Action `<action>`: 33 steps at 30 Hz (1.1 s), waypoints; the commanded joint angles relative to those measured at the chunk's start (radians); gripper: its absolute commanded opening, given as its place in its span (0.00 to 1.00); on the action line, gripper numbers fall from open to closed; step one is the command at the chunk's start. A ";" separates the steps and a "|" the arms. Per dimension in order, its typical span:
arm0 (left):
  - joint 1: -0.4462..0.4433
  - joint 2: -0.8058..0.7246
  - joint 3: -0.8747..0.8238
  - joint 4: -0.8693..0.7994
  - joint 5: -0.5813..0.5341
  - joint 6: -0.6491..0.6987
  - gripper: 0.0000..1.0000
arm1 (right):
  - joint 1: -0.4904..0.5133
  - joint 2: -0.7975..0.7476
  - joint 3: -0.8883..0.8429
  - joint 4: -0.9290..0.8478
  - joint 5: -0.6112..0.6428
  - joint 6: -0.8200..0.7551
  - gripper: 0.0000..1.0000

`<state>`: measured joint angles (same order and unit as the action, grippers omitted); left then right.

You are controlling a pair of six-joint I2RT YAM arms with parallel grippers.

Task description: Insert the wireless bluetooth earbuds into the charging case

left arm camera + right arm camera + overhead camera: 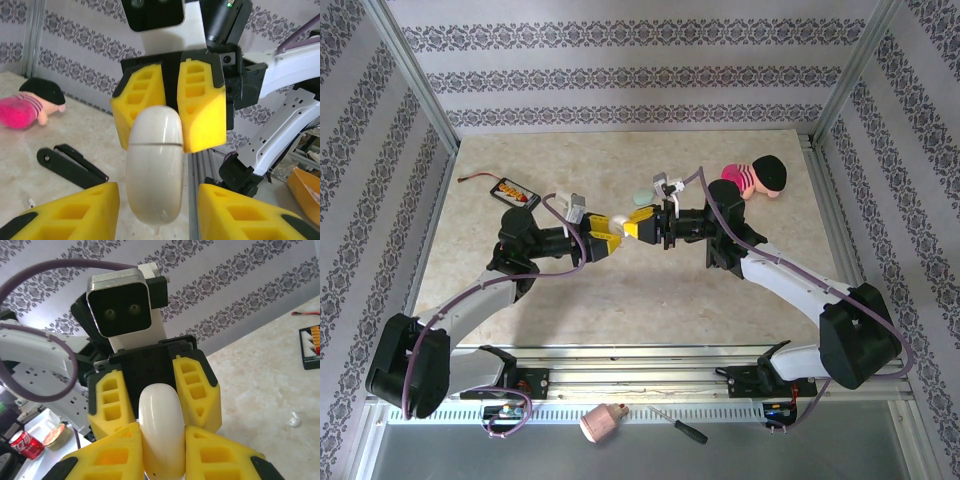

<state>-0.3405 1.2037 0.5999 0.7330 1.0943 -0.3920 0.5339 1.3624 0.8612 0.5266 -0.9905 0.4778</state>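
1. right gripper [162, 427] - yellow fingers pinched on one end of the glossy off-white, pebble-shaped plastic charging case [155, 165], which is held in the air over mid-table.
2. left gripper [158, 186] - meets the right one head-on, fingers spread and straddling the case's other end. The left wrist view shows a slim gap on each side, so it has no grip.
3. The case looks closed; a thin seam line crosses the shell just at the right gripper's fingertips.
4. One tiny whitish plastic earbud [295, 419] lies loose on the beige marbled tabletop [650, 290], well apart from the case.
5. Clutter: a pink plush doll with a black cap [757, 178] at far right and a flat black tray [515, 192] at far left, both away from the grippers.
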 commanded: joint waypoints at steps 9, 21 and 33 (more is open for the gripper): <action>-0.023 -0.075 0.110 -0.493 0.022 0.353 0.51 | 0.015 -0.018 0.127 -0.458 0.073 -0.385 0.15; -0.056 -0.044 0.107 -0.497 0.057 0.414 0.44 | 0.041 -0.006 0.208 -0.648 0.013 -0.483 0.11; -0.071 -0.024 0.103 -0.468 0.070 0.421 0.28 | 0.089 0.013 0.270 -0.788 0.094 -0.585 0.11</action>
<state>-0.3973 1.1793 0.6876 0.2516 1.1328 0.0036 0.6193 1.3754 1.1099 -0.2359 -0.9173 -0.0742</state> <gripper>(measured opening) 0.287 0.134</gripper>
